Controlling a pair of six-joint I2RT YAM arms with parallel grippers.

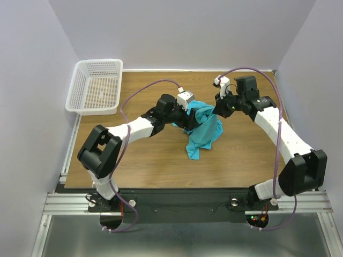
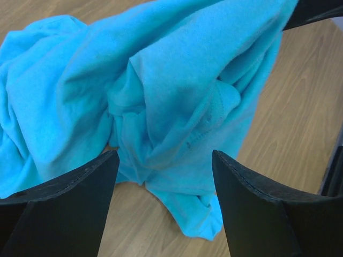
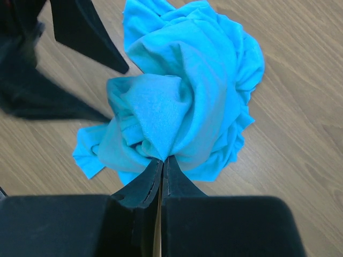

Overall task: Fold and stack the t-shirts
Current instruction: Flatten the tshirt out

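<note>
Shirt lies crumpled mid-tabletop, between both arms. Right tool is pressed together, pinching a raised fold. Left tool is spread, with the shirt just beyond its tips; contact cannot be told. The shirt's outline is lost in the bunching.

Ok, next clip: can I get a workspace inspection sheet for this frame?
Surface: wooden table, no marks seen.
Job's things: one turquoise t-shirt, crumpled near the middle of the table, not folded.
Clutter: white mesh basket at the far left corner, nothing seen inside.
Grippers: left gripper open, its fingers either side of the t-shirt's near edge; right gripper shut on a fold of the t-shirt.
Cables: purple cables arch over each arm, apart from the cloth.
Surroundings: plain pale walls on three sides; nothing else seen.
</note>
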